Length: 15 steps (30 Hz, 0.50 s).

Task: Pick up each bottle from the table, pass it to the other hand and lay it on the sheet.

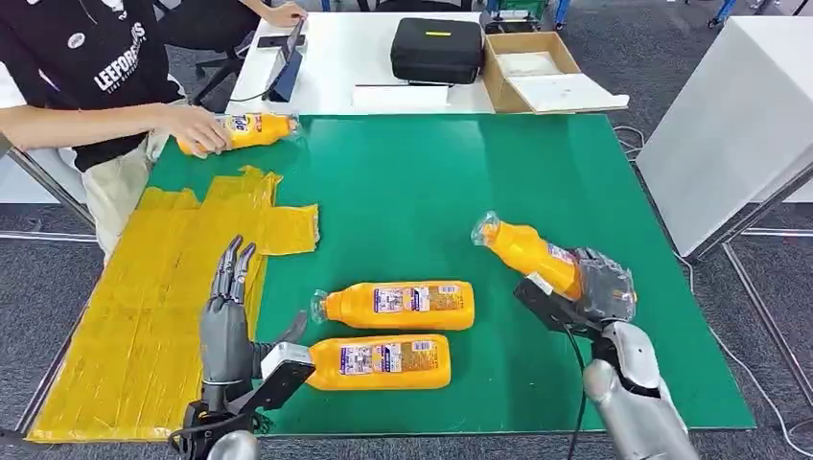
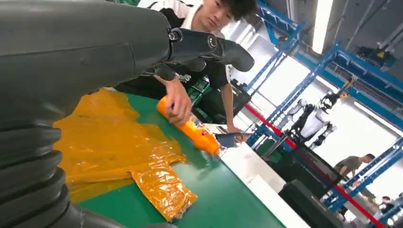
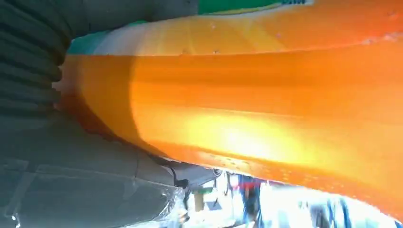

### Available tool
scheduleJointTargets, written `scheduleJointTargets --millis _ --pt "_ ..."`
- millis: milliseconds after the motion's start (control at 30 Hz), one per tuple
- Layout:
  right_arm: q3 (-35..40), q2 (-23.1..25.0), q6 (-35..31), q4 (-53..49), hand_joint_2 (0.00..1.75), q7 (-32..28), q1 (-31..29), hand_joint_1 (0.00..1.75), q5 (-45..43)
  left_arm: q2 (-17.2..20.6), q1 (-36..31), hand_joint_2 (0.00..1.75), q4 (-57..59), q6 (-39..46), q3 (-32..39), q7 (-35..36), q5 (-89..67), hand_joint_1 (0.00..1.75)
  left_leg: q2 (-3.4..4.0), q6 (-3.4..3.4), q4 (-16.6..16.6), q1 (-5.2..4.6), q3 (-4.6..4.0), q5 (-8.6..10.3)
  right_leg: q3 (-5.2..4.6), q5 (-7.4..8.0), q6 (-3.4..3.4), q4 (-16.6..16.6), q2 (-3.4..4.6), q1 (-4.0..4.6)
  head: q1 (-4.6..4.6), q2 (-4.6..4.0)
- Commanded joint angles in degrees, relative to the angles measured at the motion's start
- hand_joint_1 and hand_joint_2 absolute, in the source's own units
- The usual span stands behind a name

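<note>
My right hand (image 1: 602,286) grips an orange bottle (image 1: 527,251) by its base, lifted off the green mat with the cap end pointing to the far left; the same bottle (image 3: 266,109) lies close against the hand in the right wrist view. Two more orange bottles (image 1: 403,306) (image 1: 383,361) lie side by side near the mat's front. My left hand (image 1: 228,316) stands open, fingers straight, over the inner edge of the yellow sheet (image 1: 144,316), just left of the nearer bottle. A person's hand (image 1: 197,128) holds a fourth bottle (image 1: 251,129) at the far left; that bottle (image 2: 195,134) lies past the sheet (image 2: 109,142).
The green mat (image 1: 431,182) covers the table. Behind it a white table carries a black case (image 1: 437,49), an open cardboard box (image 1: 537,69) and a tablet on a stand (image 1: 286,67). A white cabinet (image 1: 738,115) stands at the right.
</note>
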Motion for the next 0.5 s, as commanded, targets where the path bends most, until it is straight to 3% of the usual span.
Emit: scheduleJointTargets --millis 33,133,233,400,500 --pt "-1.2 5.1 -4.2 -19.6 1.75 1.7 7.6 1.75 2.9 -2.0 -0.2 1.75 0.0 -1.3 2.7 1.1 -1.5 0.0 0.02 -0.26 0.0 0.07 0.11 -0.11 0.13 -0.1 -0.15 0.0 -0.04 0.07 0.02 -0.02" --pt "-0.6 6.2 -5.7 -20.1 1.75 1.6 6.8 1.75 3.3 -1.9 0.3 1.75 -0.2 -1.3 3.3 1.0 -1.3 0.0 0.17 -0.21 0.0 0.04 -0.01 -0.09 -0.02 -0.03 -0.12 0.0 0.12 0.03 0.02 -0.02" --pt "-0.3 8.2 -10.0 -21.5 1.75 -2.2 6.4 1.75 0.1 -2.0 0.1 1.75 0.2 -1.8 3.7 0.2 0.0 0.0 0.11 -0.18 0.0 0.02 -0.05 -0.06 -0.04 -0.02 -0.11 0.0 0.06 0.0 0.02 -0.02" --pt "4.5 10.2 -17.3 -21.0 1.75 -13.3 5.7 1.75 -12.8 -1.7 -2.0 1.75 3.2 -4.5 2.3 -2.8 4.8 0.0 0.15 -0.34 0.0 0.07 0.12 -0.11 0.1 -0.07 -0.22 0.0 0.08 0.04 0.02 -0.02" --pt "8.2 11.5 -16.1 -16.9 1.75 -23.5 4.6 1.75 -25.3 -2.1 -4.6 1.75 6.3 -6.1 0.8 -5.3 7.2 0.0 0.12 -0.27 -0.1 0.05 0.13 -0.07 0.11 -0.03 -0.17 -0.1 0.07 0.04 0.04 0.0"
